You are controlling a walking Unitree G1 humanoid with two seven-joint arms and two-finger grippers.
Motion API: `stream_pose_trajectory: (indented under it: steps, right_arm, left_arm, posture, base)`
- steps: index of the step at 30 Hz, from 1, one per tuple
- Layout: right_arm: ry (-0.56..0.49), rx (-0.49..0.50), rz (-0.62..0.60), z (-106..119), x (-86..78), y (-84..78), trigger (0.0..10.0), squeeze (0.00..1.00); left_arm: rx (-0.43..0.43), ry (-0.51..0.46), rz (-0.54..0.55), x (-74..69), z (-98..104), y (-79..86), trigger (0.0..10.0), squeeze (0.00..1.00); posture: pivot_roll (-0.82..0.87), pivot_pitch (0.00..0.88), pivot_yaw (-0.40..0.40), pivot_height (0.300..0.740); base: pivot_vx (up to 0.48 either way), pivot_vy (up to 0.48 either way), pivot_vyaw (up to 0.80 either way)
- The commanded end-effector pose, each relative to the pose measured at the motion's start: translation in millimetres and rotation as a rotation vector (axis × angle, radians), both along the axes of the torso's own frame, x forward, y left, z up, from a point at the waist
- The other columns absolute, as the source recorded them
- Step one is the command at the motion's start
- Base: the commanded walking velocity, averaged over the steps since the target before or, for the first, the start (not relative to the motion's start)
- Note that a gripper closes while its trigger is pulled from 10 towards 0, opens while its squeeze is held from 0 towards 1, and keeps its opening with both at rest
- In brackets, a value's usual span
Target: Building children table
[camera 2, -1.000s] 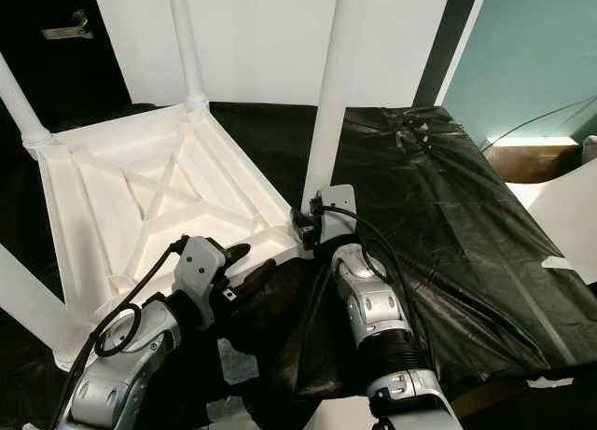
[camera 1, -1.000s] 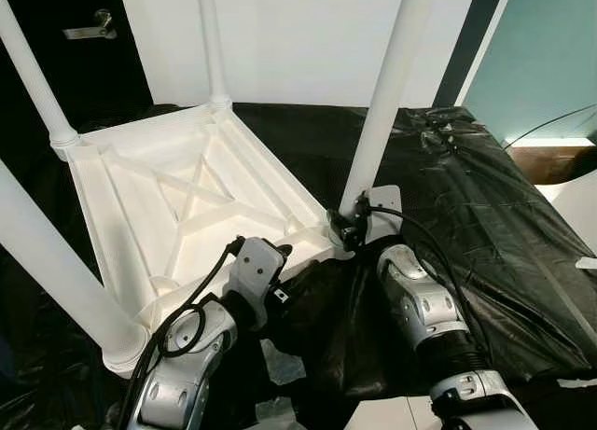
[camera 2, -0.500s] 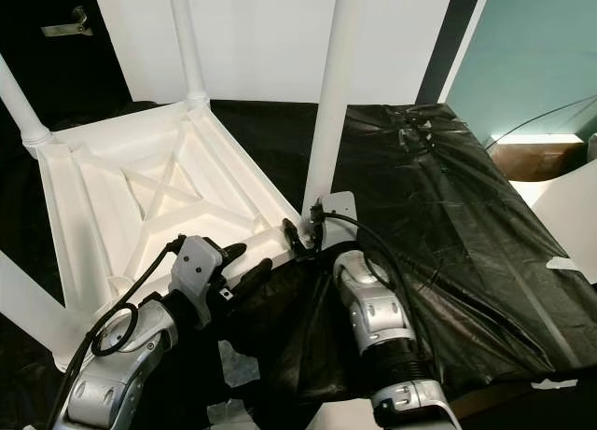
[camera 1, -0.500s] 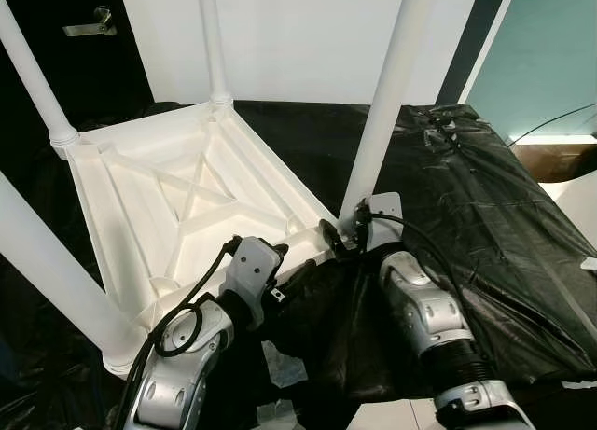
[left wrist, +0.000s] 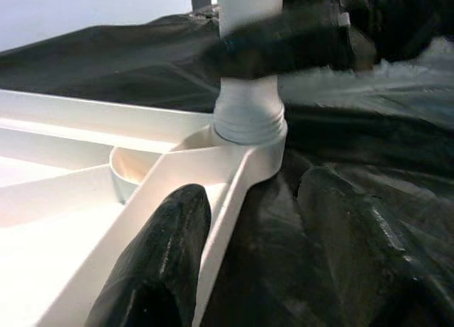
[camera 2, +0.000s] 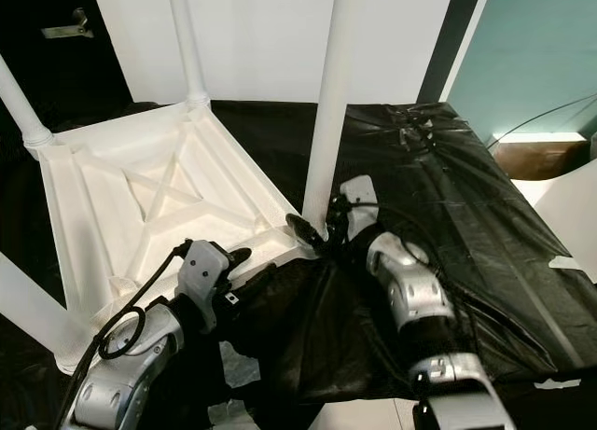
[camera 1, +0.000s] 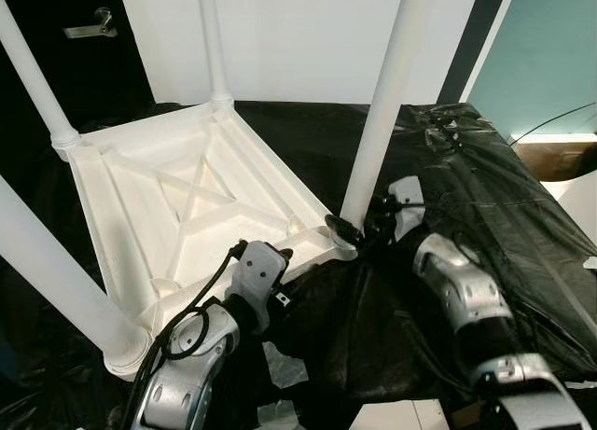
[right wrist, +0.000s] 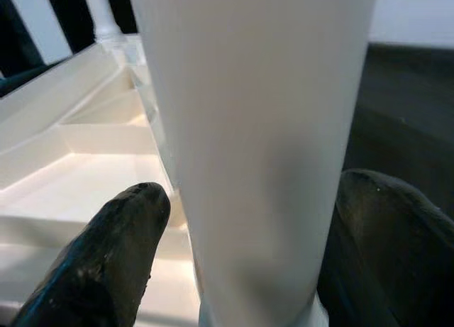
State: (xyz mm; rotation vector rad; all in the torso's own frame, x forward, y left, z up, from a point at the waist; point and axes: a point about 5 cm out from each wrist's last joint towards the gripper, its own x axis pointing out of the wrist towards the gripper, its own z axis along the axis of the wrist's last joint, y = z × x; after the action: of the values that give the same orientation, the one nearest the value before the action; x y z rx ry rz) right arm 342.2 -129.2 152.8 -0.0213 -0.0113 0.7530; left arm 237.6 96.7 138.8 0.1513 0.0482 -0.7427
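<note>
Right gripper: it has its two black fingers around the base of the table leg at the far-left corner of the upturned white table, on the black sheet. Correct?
Not quite. The right gripper straddles the leg at the near-right corner of the upturned table, not the far-left one. The left eye view shows it; the right wrist view shows a finger on each side of that leg. The rest stands.

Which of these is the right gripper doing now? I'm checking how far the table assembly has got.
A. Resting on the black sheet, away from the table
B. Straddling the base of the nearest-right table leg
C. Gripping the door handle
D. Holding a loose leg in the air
B: the right gripper has one black finger on each side of the white leg, low down near its socket in the upturned table.
</note>
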Motion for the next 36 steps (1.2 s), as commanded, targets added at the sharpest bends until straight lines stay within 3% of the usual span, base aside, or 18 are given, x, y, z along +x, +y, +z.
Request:
stream_pose_trajectory:
  steps: [1,5,10,11,14,15,26,27,32,33,36]
  right_arm:
    - [0.011,0.008,0.009,-4,-0.5,-1.2,10.0,0.0]
    - [0.019,-0.104,0.133,-6,11.4,-3.7,10.0,0.0]
    - [0.043,-0.163,0.201,-9,15.1,-4.5,10.0,0.0]
    - [0.047,-0.198,0.225,-10,15.7,-5.4,0.7,0.0]
    - [0.05,-0.219,0.239,-11,15.9,-6.1,0.7,0.0]
    - [0.055,-0.236,0.249,-12,16.8,-7.8,0.0,0.0]
    - [0.07,-0.251,0.278,-14,19.2,-14.9,0.0,0.0]
    - [0.082,-0.23,0.265,-15,19.5,-14.0,10.0,0.0]
    - [0.083,-0.222,0.261,-15,19.7,-13.3,10.0,0.0]
    - [0.093,-0.216,0.182,-22,19.6,-7.0,10.0,0.0]
    - [0.095,-0.198,0.135,-24,19.5,-3.2,10.0,0.0]
  left_arm:
    - [0.005,0.0,0.046,1.6,-2,0.9,10.0,0.0]
    - [0.01,-0.005,0.043,4.2,-1,2.2,10.0,0.0]
    - [0.013,-0.009,0.045,5.3,1,3.4,10.0,0.0]
    - [0.012,-0.01,0.048,5.3,1,3.6,10.0,0.0]
    - [0.011,-0.01,0.05,5.2,1,3.7,10.0,0.0]
    - [0.01,-0.011,0.055,5.1,1,4.3,10.0,0.0]
    - [0.006,-0.015,0.067,4.0,2,5.2,10.0,0.0]
    - [0.003,-0.015,0.067,4.3,2,5.4,10.0,0.0]
    - [0.001,-0.014,0.067,4.4,2,5.4,10.0,0.0]
    - [-0.002,-0.014,0.068,3.7,2,4.7,10.0,0.0]
    - [-0.003,-0.012,0.068,3.6,2,4.5,10.0,0.0]
  posture:
    - [0.18,0.0,-0.042,0.74]
    - [0.19,0.0,-0.032,0.74]
    - [0.19,0.0,-0.027,0.74]
    - [0.19,0.0,-0.027,0.74]
    - [0.19,0.0,-0.027,0.74]
    - [0.2,0.0,-0.028,0.74]
    - [0.2,0.0,-0.032,0.74]
    - [0.2,0.0,-0.032,0.74]
    - [0.2,0.0,-0.032,0.74]
    - [0.2,0.0,-0.038,0.74]
    - [0.2,0.0,-0.038,0.74]
  base:
    - [0.0,0.0,0.0]
    - [0.0,0.0,0.0]
    - [0.0,0.0,0.0]
    - [0.0,0.0,0.0]
    - [0.0,0.0,0.0]
    - [0.0,0.0,0.0]
    - [0.0,0.0,0.0]
    - [0.0,0.0,0.0]
    - [0.0,0.0,0.0]
    - [0.0,0.0,0.0]
    - [0.0,0.0,0.0]
